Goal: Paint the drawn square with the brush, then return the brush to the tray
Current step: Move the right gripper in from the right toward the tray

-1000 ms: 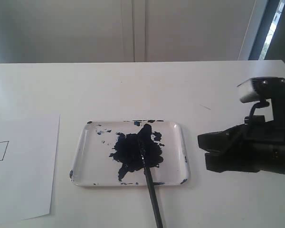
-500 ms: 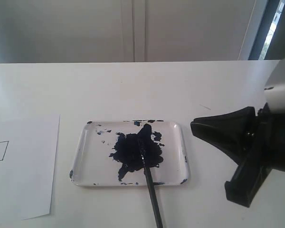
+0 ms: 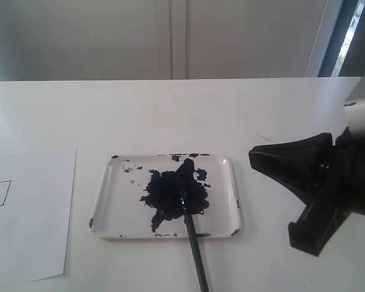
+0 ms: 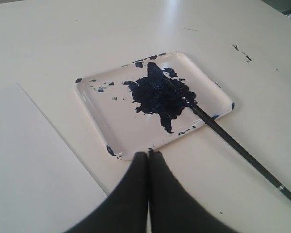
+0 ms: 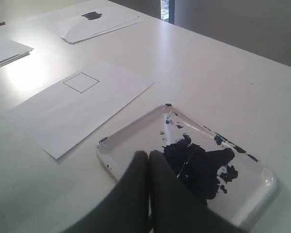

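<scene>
Right end effector (image 3: 254,156): fingers pressed together with nothing between them. The tips point toward the tray (image 3: 109,204) and stand clear of its nearer short rim. Left end effector (image 4: 148,155): likewise closed and empty. It is outside the exterior view; its wrist view places its tips near one corner of the tray, on the long rim that the brush crosses.

Position of task items:
- The brush (image 3: 195,252) lies ahead of the right end effector and off to one side of its pointing line. The bristle end rests in the blue-black paint blot (image 3: 167,194). The handle crosses the long rim and runs out onto the tabletop (image 3: 243,109). Neither end effector touches it.
- The drawn square (image 5: 81,82) is on a white paper sheet (image 5: 63,114), on the far side of the tray from the right end effector and well apart from both sets of fingers. Its outline is thin and clean, and its interior is white.
- Further sheets lie beyond the paper; one carries a dark smeared patch (image 5: 92,15).

Task status (judgement): no stage is complete. The square is unpainted and the brush is not yet grasped, though its tip appears loaded with paint.

Remaining steps:
1. Open one end effector and grasp the handle.
2. Carry the tip across the tray to the square.
3. Fill the outline.
4. Set the brush back in the tray.

Which arm will take the brush cannot be determined.
</scene>
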Controlling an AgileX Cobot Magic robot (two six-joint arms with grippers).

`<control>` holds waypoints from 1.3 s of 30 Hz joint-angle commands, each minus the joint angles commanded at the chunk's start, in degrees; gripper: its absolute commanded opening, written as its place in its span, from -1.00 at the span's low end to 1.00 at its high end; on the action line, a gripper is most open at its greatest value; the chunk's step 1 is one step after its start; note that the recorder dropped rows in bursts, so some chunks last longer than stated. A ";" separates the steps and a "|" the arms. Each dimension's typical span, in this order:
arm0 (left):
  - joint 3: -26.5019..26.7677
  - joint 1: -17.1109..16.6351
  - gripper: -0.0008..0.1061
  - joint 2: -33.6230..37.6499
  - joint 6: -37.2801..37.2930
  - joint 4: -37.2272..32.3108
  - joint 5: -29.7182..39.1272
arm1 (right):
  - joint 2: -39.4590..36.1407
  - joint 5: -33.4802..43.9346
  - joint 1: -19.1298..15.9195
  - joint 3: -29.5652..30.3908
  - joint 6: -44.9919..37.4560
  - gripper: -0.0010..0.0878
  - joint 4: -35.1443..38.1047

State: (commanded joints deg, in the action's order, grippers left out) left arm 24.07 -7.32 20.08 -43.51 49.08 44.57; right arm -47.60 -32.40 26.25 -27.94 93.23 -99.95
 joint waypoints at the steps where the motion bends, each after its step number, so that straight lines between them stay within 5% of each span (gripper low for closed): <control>1: 0.00 0.00 -0.99 0.00 0.00 0.00 0.00 | 0.00 0.12 0.00 0.00 0.33 -0.98 0.00; 7: 0.00 0.00 -0.99 0.00 0.00 0.00 0.00 | 0.00 0.61 0.00 0.00 7.37 -0.98 0.00; 28: 0.00 0.00 -0.99 0.00 0.00 0.00 0.00 | 0.00 1.15 0.00 0.00 11.80 -0.98 0.00; 31: 0.00 0.00 -0.99 0.00 0.00 0.00 0.00 | 0.00 1.59 0.00 0.00 3.94 -0.98 7.54; 39: 0.00 0.00 -0.99 0.00 0.00 0.00 0.00 | 0.00 11.72 0.00 0.00 -33.33 -0.98 37.37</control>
State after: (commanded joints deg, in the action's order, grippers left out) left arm 24.07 -7.32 20.08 -43.51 49.08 44.57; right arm -47.60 -20.68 26.25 -27.94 59.90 -62.57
